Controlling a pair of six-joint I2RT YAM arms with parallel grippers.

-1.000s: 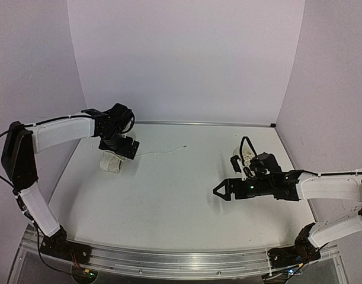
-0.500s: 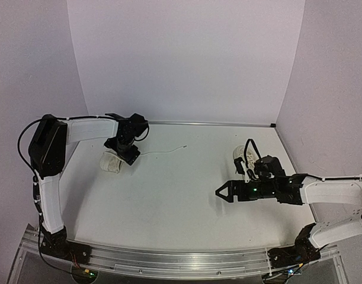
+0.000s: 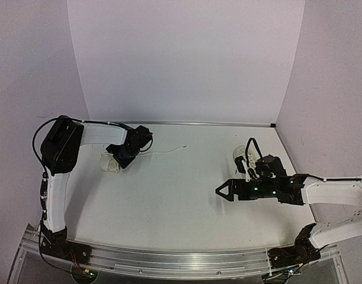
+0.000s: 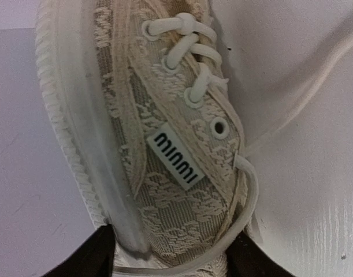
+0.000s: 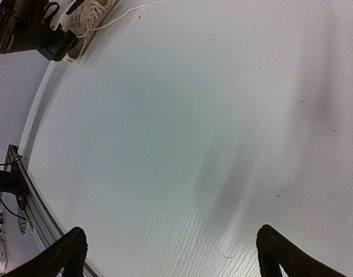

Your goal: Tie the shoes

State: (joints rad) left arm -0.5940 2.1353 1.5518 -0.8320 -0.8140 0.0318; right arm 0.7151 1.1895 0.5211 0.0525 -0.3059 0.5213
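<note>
Two cream-white shoes lie on the white table. The left shoe (image 3: 110,163) rests on its side at the far left, and one long lace (image 3: 163,152) trails right from it. My left gripper (image 3: 125,155) sits at its heel. In the left wrist view the shoe (image 4: 164,144) fills the frame, and the left gripper (image 4: 173,257) has one black finger on the sole and the other on the upper. The right shoe (image 3: 242,157) lies at the far right, behind my right arm. My right gripper (image 3: 220,190) hangs open over bare table, left of that shoe, with nothing between its fingers (image 5: 69,251).
The right wrist view looks across the table (image 5: 182,127) to the left shoe (image 5: 90,14) and the left gripper (image 5: 26,29) at the top left. A metal rail (image 3: 181,260) runs along the near edge. Lilac walls close in the back and sides.
My left arm has swung right and folded, and its jaws have narrowed onto the left shoe's heel. My right gripper shifted slightly and stays open.
</note>
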